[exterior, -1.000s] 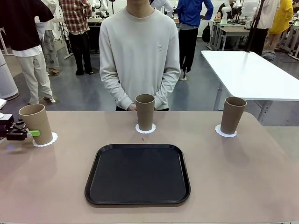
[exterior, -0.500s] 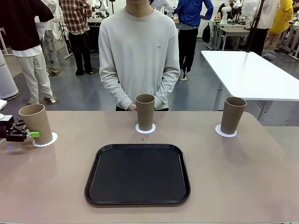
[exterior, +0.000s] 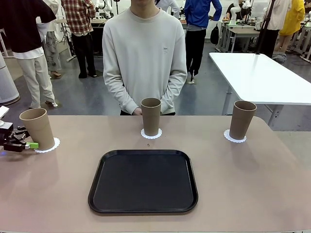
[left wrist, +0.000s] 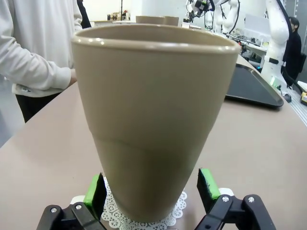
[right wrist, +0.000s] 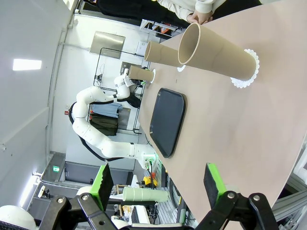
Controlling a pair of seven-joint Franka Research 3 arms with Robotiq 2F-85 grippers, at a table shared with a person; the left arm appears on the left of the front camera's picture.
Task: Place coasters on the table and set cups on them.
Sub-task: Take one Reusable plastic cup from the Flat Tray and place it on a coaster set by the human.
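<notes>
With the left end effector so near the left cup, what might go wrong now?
1. The left end effector stands open with its green pads on either side of the left cup, close to the base. A sideways pull may tip this tall cup.
2. The cup stands on a light coaster. A pad that brushes the lacy edge may drag it along the table.

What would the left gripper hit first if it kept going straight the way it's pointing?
The left gripper would meet the cup on its coaster; the cup stands between its open fingers, with gaps at both pads.
</notes>
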